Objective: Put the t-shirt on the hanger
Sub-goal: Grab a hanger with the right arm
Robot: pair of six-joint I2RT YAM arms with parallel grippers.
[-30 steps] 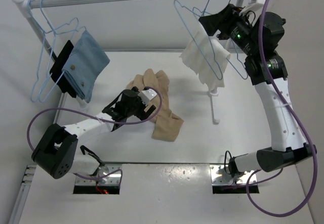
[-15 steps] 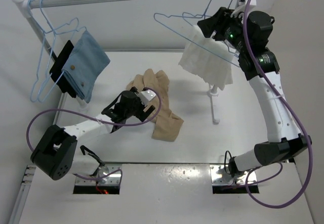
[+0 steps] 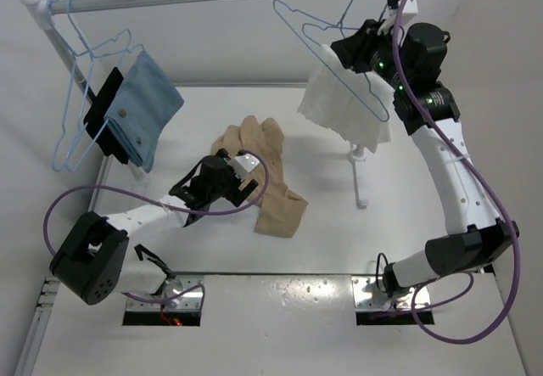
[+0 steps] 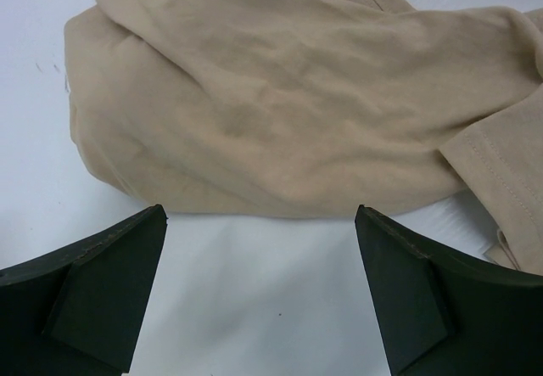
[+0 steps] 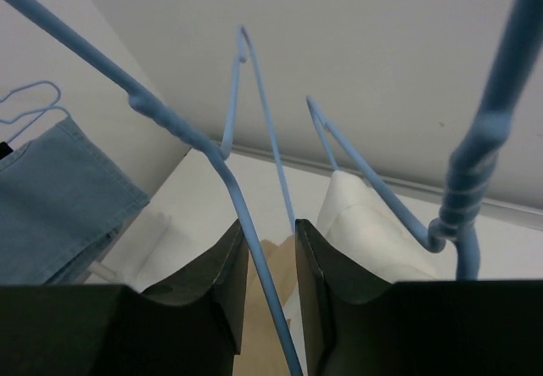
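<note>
Hung left hand [image 4: 259, 219] spread wide above bench [image 3: 339, 240], just short of crumpled t-shirt [image 4: 280, 96]. Straddled hanger [image 5: 85, 55] wire narrowly with right hand [image 5: 270, 227]; could not tell whether clamped.

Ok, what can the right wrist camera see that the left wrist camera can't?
Only the right wrist view: the blue hanger wire running between the fingers of the right gripper, a white cloth and a blue cloth. Only the left wrist view: the left gripper wide open over the white table. Both: the tan t-shirt, just a sliver in the right one.
</note>
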